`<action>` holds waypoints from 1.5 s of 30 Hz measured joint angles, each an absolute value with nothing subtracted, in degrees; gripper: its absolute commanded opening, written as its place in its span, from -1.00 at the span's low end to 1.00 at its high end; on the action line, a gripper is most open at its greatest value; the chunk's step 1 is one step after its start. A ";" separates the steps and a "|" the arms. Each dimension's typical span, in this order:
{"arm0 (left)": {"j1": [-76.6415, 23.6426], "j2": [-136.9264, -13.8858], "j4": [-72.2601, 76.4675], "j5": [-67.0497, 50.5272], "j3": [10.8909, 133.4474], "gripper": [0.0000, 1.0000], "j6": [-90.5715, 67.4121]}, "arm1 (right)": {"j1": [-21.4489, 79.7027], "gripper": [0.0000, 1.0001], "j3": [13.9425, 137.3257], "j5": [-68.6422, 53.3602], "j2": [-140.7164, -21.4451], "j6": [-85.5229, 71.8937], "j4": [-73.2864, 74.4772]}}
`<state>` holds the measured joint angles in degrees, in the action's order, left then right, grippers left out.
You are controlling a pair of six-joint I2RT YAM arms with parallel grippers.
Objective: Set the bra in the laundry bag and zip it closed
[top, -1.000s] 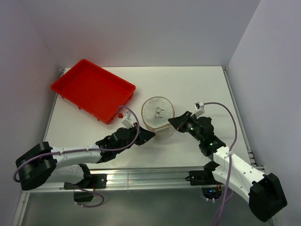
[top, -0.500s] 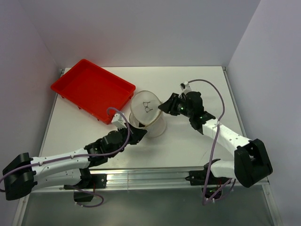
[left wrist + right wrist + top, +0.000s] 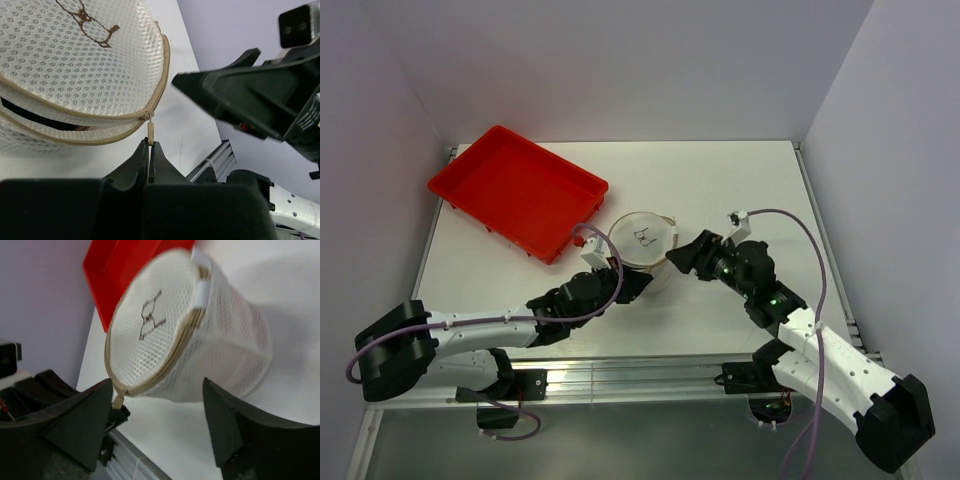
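The laundry bag, a round white mesh pouch with beige rims and a small glasses mark, lies tilted on the table with its flat face up. My left gripper is shut on the beige zipper pull at the bag's near rim. A dark slit stays open along the zip, left of the slider. My right gripper stands open just right of the bag, its fingers apart from the mesh. The bra is hidden.
A red plastic tray sits at the back left, its corner close behind the bag. The table's near edge with its metal rail runs below both arms. White walls close in the sides and back.
My right gripper has opened, let go of the bag and stayed at its right side. The bag has settled back on the table. My left gripper stays shut on the zipper pull.
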<state>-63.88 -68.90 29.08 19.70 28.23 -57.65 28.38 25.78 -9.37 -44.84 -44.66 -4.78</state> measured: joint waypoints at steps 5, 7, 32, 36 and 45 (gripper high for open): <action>-64.23 -71.26 31.31 18.63 28.32 -0.99 -57.69 | 33.82 0.22 23.20 -8.16 -45.15 -49.43 -4.78; -64.36 -71.92 32.03 18.04 28.36 -1.00 -57.69 | 34.22 0.05 23.20 -8.03 -46.63 -50.59 -5.96; -64.75 -59.90 19.94 24.97 27.31 -1.00 -53.10 | 27.09 -1.00 30.24 -7.09 -54.54 -44.07 -4.14; -64.75 -55.02 15.49 28.29 26.65 -1.00 -51.79 | 24.43 -1.00 32.97 -7.29 -58.67 -41.43 -4.23; -64.69 -55.40 12.97 27.20 26.61 -0.51 -50.22 | 23.31 -1.00 37.50 -12.36 -65.89 -38.39 -6.31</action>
<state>-64.69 -55.40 12.97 27.20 26.61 -50.22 23.31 37.50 -12.36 -65.89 -38.39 -6.31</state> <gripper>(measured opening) 0.105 0.019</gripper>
